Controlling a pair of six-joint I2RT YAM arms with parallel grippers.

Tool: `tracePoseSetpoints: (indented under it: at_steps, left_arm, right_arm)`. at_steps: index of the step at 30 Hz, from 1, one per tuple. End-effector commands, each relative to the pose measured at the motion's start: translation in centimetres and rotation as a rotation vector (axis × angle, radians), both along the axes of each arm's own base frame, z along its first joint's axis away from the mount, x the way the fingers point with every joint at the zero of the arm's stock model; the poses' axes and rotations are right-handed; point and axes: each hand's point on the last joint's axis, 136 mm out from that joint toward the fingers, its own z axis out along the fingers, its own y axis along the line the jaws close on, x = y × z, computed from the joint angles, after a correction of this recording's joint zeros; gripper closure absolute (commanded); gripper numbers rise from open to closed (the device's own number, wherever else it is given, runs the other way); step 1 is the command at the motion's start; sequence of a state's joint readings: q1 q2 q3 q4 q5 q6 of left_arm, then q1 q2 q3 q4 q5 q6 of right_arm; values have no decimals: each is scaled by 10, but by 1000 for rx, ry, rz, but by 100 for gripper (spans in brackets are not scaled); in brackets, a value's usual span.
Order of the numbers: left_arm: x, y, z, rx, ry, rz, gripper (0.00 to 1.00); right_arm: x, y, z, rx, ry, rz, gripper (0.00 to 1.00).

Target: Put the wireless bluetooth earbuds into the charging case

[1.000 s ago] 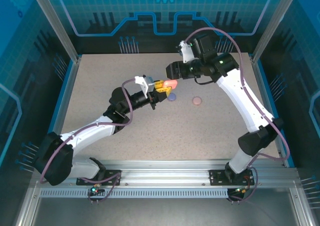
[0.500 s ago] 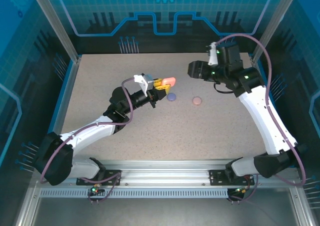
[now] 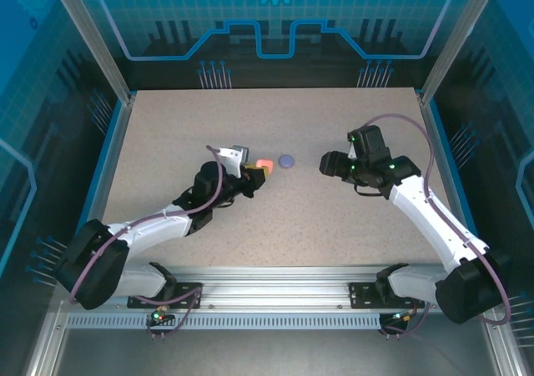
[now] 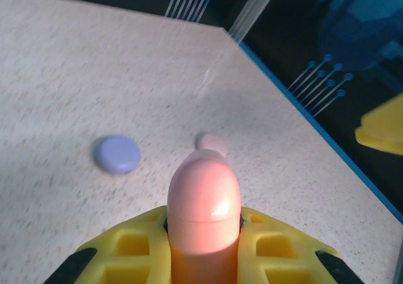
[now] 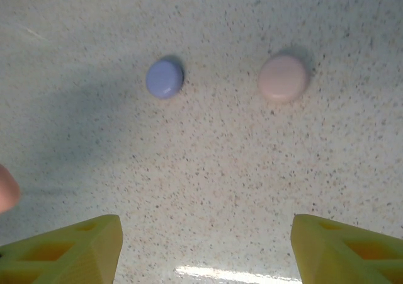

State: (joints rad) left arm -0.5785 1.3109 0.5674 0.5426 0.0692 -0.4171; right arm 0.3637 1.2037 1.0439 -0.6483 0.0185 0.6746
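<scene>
On the left of the top view, the left gripper (image 3: pixel 257 172) is reached over the speckled table (image 3: pixel 167 134) toward its middle. This gripper is pressed onto a coral-orange case (image 3: pixel 262 166), which is pinched between its yellow fingers (image 4: pixel 135 246). In the left wrist view the rounded, closed end of this case is seen sticking forward out of the grip, with a thin seam across it. The case is held clear of the table.

Just to the right of it, a purple case (image 3: pixel 287 161) is laid flat on the table, small and round, apart from the held one. Further to the right a pale pink case (image 5: pixel 283 77) is laid, also round and flat, near the purple one but not touching it; in the right wrist view the two are seen side by side.

On the right, the right gripper (image 5: pixel 204 243) is held over the table near the pink case. Its yellow fingers are spread wide, and only bare table is seen between them.
</scene>
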Motion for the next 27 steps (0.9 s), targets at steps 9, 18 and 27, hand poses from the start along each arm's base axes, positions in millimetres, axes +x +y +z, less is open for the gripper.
tracePoseSetpoints:
  at_steps: [9, 18, 27]
  left_arm:
    - [42, 13, -65, 8, 291, 146, 100]
    - [78, 35, -100, 23, 493, 200, 100]
    - [84, 69, -127, 105, 641, 284, 88]
  right_arm:
    - [10, 17, 17, 26, -99, 19, 28]
    - [19, 16, 18, -8, -103, 20, 28]
    - [24, 16, 18, -28, -103, 19, 28]
